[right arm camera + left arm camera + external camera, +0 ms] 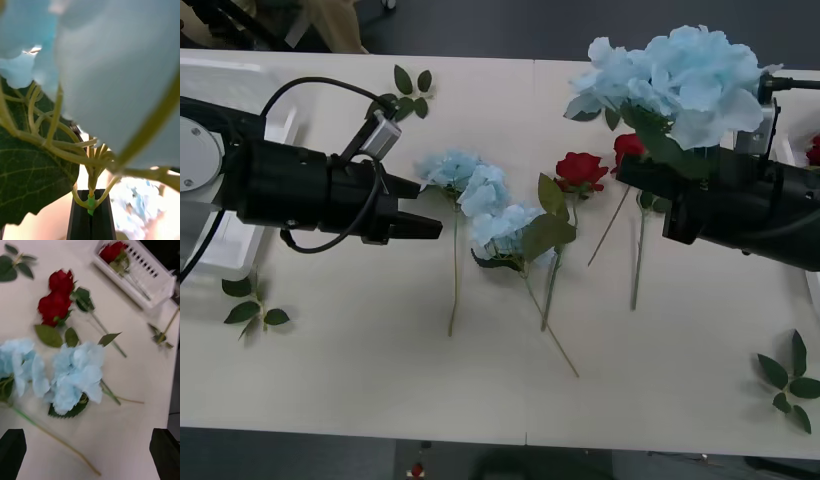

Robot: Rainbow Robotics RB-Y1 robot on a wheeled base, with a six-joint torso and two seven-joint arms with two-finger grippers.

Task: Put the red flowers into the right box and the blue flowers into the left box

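The right pincer [650, 178] is clamping a pale blue fluffy flower cluster [690, 80] by its stem above the white bench [360, 370]; the left pincer [425, 225] is hovering, fingers spread, empty.

No legible text or labels

Pale cream surface [380, 380] with centre seam; dark grey floor [480, 25] beyond far edge and along near edge.

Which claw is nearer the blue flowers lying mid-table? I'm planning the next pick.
Left. The left claw hovers open just beside those blue flowers; the right claw sits beyond the roses, holding another blue flower.
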